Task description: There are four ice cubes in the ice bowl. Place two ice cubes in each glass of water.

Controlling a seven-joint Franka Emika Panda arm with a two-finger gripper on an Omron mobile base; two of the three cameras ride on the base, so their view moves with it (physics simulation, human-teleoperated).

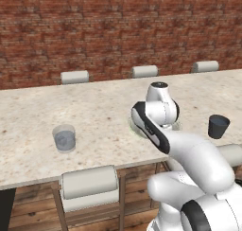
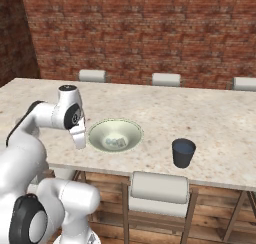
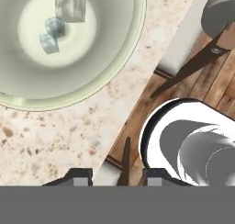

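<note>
The pincer (image 3: 114, 179) looks partly apart with nothing between its tips, sitting over the near tabletop (image 3: 55, 136) edge. Just beyond it is the ice bowl (image 3: 117, 58), pale greenish-cream, with three ice cubes (image 3: 69, 5) visible, greyish-white. The arm is bent, hand pointing down beside the bowl. The dark glass (image 2: 183, 152) is off right, the clear glass (image 1: 64, 138) well left.
</note>
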